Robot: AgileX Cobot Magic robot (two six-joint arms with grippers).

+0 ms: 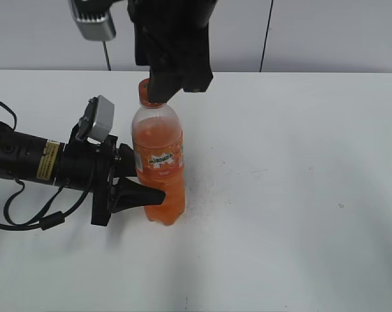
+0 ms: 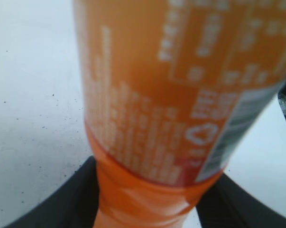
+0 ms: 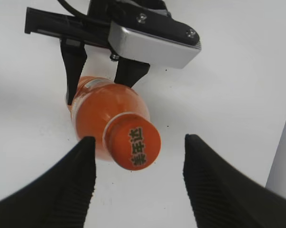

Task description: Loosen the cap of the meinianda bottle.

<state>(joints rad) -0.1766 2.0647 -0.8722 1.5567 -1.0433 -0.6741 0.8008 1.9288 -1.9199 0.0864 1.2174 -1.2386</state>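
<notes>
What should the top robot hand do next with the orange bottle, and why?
Probably close its jaws on the cap. The right gripper hangs over it with jaws open on either side, not touching, while the left gripper already clamps the Mirinda bottle upright, so the cap can be gripped and twisted.

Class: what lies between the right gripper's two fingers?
In the right wrist view, the bottle's orange cap sits between the right gripper's open fingers, untouched, nearer the left one; bare white table beyond.
</notes>
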